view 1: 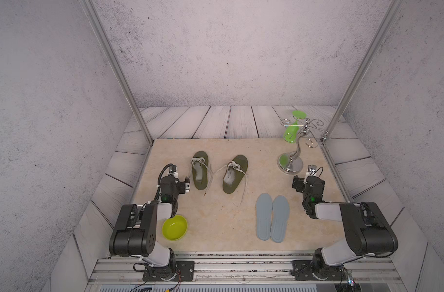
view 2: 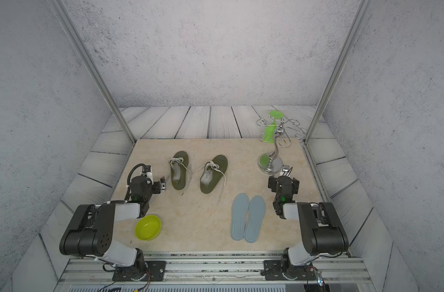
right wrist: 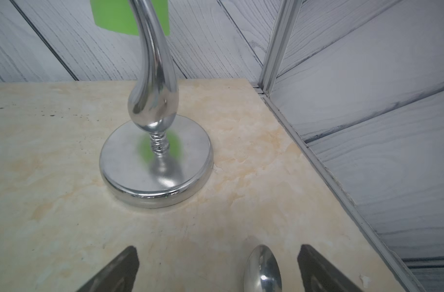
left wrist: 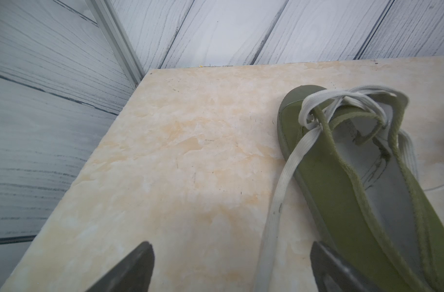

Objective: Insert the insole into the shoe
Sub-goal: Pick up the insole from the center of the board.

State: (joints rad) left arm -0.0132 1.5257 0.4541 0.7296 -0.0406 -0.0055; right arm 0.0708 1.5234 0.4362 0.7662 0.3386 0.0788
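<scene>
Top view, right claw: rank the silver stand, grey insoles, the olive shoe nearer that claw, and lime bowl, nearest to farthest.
1. Silver stand: just ahead of the right claw, far right corner.
2. Grey insoles: nearer the robot, toward the middle.
3. Olive shoe: middle, level with the claw.
4. Lime bowl: opposite side, near edge.

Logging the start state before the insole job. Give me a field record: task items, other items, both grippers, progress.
shoes: olive shoe beside the left arm; second olive shoe next to it; laces loose
insoles: two grey-blue insoles side by side on the table, outside the shoes
other items: yellow-green bowl; chrome stand with a green glass hanging; spoon
left gripper: open, empty, beside the first shoe
right gripper: open, empty, over the spoon
progress: no insole inserted yet
</scene>
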